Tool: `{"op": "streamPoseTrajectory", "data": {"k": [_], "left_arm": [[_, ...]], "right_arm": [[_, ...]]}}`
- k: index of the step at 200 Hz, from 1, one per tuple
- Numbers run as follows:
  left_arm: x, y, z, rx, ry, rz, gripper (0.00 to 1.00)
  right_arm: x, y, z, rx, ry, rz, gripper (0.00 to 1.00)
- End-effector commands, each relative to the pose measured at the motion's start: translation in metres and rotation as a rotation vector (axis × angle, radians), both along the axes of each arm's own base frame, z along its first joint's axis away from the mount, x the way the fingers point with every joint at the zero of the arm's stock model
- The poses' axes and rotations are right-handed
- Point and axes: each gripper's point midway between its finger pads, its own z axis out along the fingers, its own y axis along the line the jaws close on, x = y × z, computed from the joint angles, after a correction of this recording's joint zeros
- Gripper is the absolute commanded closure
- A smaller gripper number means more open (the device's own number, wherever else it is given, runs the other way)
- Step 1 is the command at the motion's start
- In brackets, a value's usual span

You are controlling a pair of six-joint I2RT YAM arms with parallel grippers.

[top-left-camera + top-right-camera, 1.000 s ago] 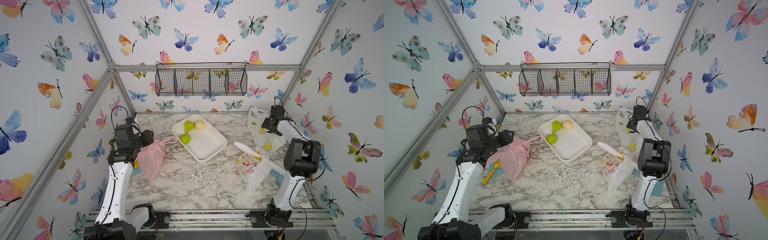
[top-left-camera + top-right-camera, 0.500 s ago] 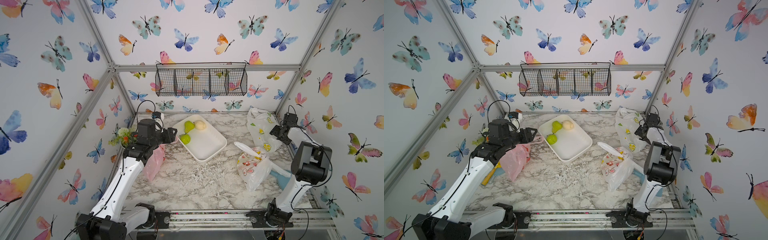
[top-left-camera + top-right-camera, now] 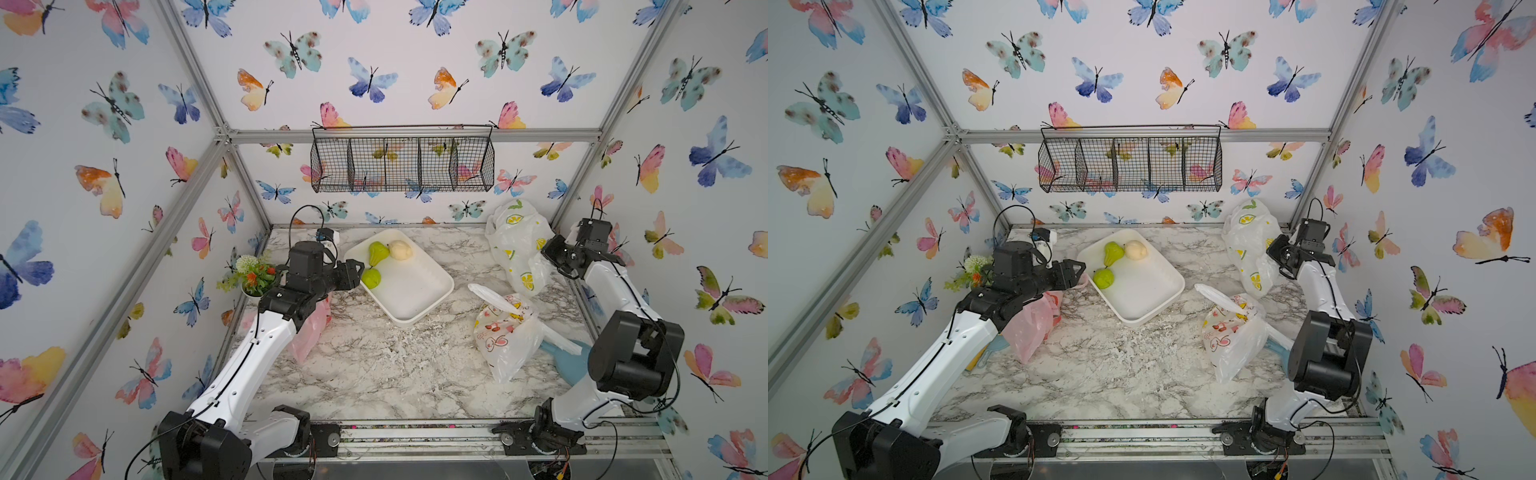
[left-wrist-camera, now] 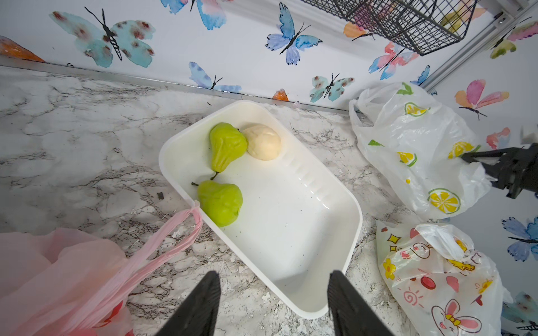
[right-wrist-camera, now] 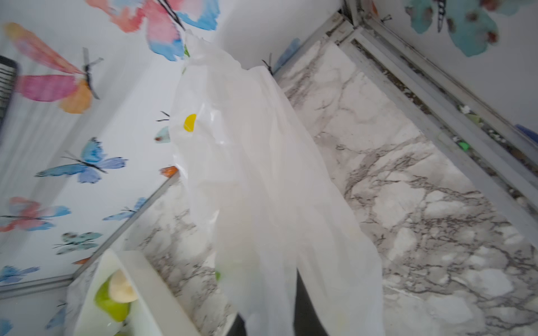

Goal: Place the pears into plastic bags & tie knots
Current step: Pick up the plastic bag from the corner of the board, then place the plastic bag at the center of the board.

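Note:
Two green pears (image 3: pixel 377 252) (image 3: pixel 371 277) and a cream pear (image 3: pixel 400 250) lie in the far corner of the white tray (image 3: pixel 415 316). My left gripper (image 3: pixel 353 276) (image 4: pixel 273 276) hovers open at the tray's left edge, beside the nearer green pear (image 4: pixel 220 202). The pink bag (image 3: pixel 309 328) lies under that arm, its handle (image 4: pixel 163 241) reaching the tray. My right gripper (image 3: pixel 548 253) (image 5: pixel 270 320) is shut on the lemon bag (image 3: pixel 517 245) (image 5: pixel 256 174) at the back right. The doodle bag (image 3: pixel 505 336) lies in front of it, a handle strip (image 3: pixel 490 295) sticking out.
A small potted plant (image 3: pixel 251 274) stands against the left wall behind my left arm. A black wire basket (image 3: pixel 401 164) hangs on the back wall. A blue object (image 3: pixel 569 361) lies by the right arm's base, partly under the doodle bag.
My left arm has swung from the pink bag over to the tray's left edge, still open. My right gripper rose a little and closed on the lemon bag.

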Motion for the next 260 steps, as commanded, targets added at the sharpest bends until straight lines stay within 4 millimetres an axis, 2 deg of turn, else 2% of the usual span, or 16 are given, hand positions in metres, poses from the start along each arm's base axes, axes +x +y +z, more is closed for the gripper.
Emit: {"op": "streamPoseTrajectory", "data": {"k": [1,20,36,56,75,99,125,160,174,187,199,216,228,240,248,260], "left_arm": [[0.005,-0.007,0.014,-0.002,-0.041,-0.004,0.39],[0.005,-0.015,0.011,0.002,-0.031,-0.017,0.39],[0.006,-0.027,0.008,0.002,-0.025,-0.044,0.39],[0.005,-0.043,0.012,-0.013,-0.030,-0.093,0.39],[0.004,-0.052,0.023,-0.054,-0.073,-0.139,0.37],[0.002,-0.055,0.029,-0.087,-0.138,-0.155,0.34],[-0.001,-0.043,0.041,-0.076,-0.179,-0.129,0.27],[-0.005,-0.016,0.046,-0.158,-0.161,-0.073,0.23],[-0.012,-0.017,0.044,-0.169,-0.159,-0.089,0.22],[-0.020,-0.023,0.039,-0.194,-0.142,-0.130,0.22],[-0.024,-0.025,0.032,-0.209,-0.116,-0.138,0.22],[-0.027,-0.019,0.023,-0.196,-0.099,-0.113,0.22],[-0.028,-0.014,0.018,-0.168,-0.087,-0.094,0.22],[-0.027,-0.003,0.009,-0.122,-0.057,-0.042,0.22],[-0.025,0.010,0.003,-0.087,-0.031,0.021,0.22],[-0.023,0.031,-0.004,-0.043,-0.008,0.096,0.22]], "right_arm": [[-0.014,0.036,0.061,0.044,-0.162,0.150,0.88],[-0.036,0.070,0.101,0.028,-0.270,0.250,0.90],[-0.057,0.103,0.124,0.042,-0.333,0.347,0.91],[-0.085,0.134,0.139,0.076,-0.360,0.484,0.92],[-0.108,0.154,0.138,0.096,-0.346,0.580,0.96],[-0.133,0.198,0.122,0.145,-0.317,0.719,0.98],[-0.160,0.249,0.103,0.211,-0.290,0.892,0.98],[-0.168,0.270,0.064,0.236,-0.189,0.966,0.98],[-0.172,0.283,0.055,0.223,-0.161,0.994,0.98],[-0.183,0.306,0.045,0.214,-0.143,1.048,0.98],[-0.193,0.331,0.026,0.189,-0.098,1.091,0.96],[-0.207,0.365,-0.016,0.130,0.018,1.135,0.94],[-0.225,0.393,-0.039,0.103,0.085,1.201,0.87],[-0.247,0.419,-0.051,0.105,0.120,1.293,0.74],[-0.265,0.436,-0.052,0.150,0.135,1.374,0.61],[-0.291,0.453,-0.037,0.278,0.131,1.498,0.46]]}}
